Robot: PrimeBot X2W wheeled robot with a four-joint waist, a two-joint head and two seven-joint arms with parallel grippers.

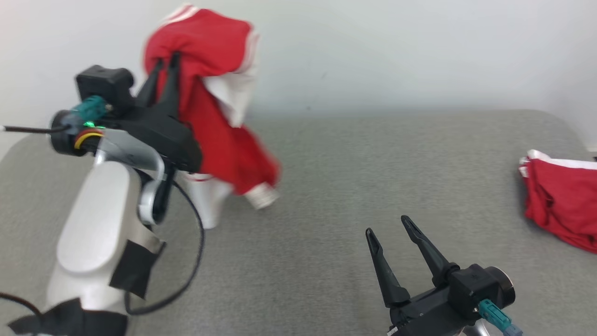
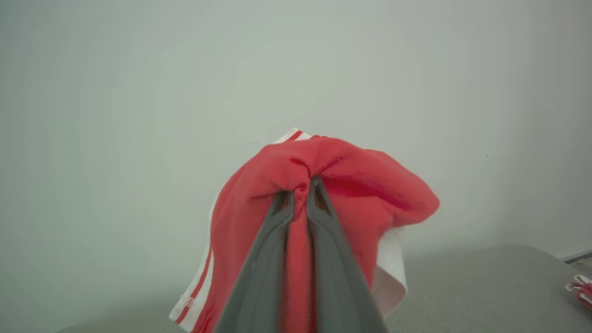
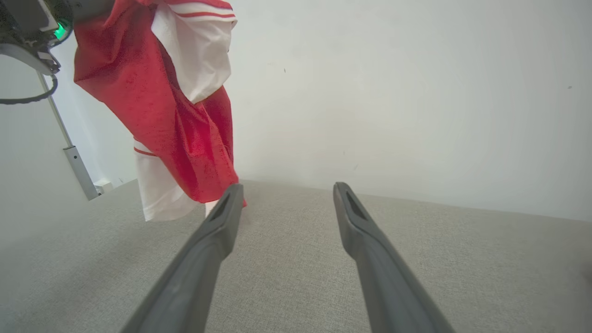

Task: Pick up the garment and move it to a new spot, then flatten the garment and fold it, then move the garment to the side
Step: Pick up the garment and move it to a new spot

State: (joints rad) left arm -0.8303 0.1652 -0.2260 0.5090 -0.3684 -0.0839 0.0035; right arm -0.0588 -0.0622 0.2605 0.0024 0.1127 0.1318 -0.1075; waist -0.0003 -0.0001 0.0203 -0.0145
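Left claw: raised over the far-left part of the desk, fingers nearly together, pinching a fold of the red garment. In the left wrist view both fingers of this claw bite into bunched red cloth, with fabric running down between them.

Garment: red with white striped trim, blurred in the head view. It hangs from that pinch in a loose bundle, close to the far edge of the desk and in front of the pale wall. A white panel folds out on its right side. From the right wrist view the garment drapes down to desk level; I cannot tell whether the white lower hem touches the surface.

Right claw: well above the near-right part of the desk, fingers spread wide, nothing between them. In its own view the claw points toward the far edge, and its left finger overlaps the garment's lowest red tip.

Surroundings:
- A second red-and-white garment lies folded at the right edge of the desk, well apart from both claws.
- The left forearm and its black cable cover the near-left corner and part of the hanging cloth.
- A thin metal pole stands beyond the left edge.
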